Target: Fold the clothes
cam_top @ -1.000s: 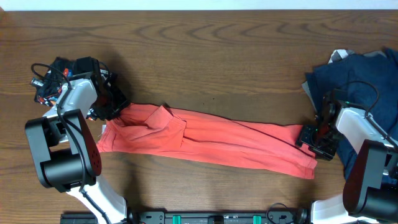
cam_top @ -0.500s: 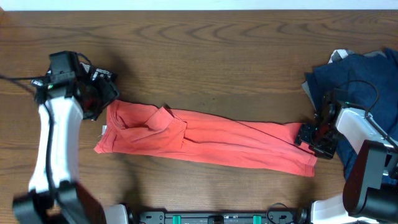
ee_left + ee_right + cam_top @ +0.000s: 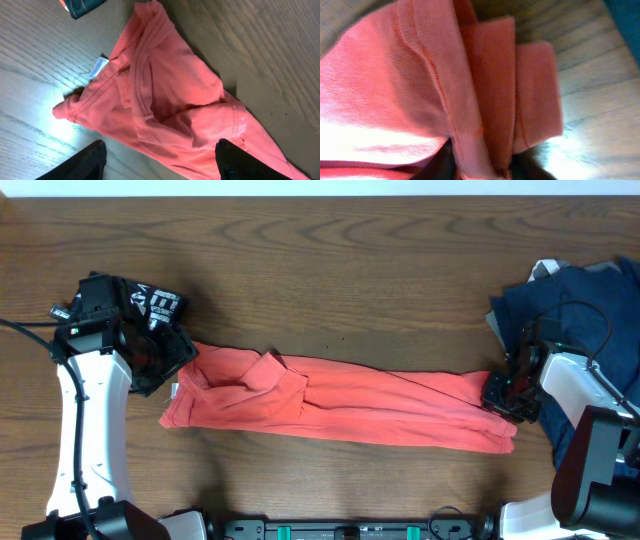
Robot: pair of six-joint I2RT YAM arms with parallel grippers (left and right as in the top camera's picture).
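**Colours on the Counter**

A plain coral-red T-shirt (image 3: 340, 400) is seen, stitched in the same red, and a small white label (image 3: 98, 66) is sewn at its collar. Off its collar end, a black tee (image 3: 150, 305) is marked with white lettering. Past its other end, a plain navy-blue garment (image 3: 570, 295) is piled, edged by a pale grey scrap (image 3: 545, 270). Beneath the T-shirt, the counter (image 3: 350, 260) is grained in dark brown with lighter streaks. The left arm (image 3: 95, 410) and right arm (image 3: 575, 380) are cased in white and black.

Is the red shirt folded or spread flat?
Folded lengthwise only: the red shirt lies as one long narrow strip, layered edges overlapping.
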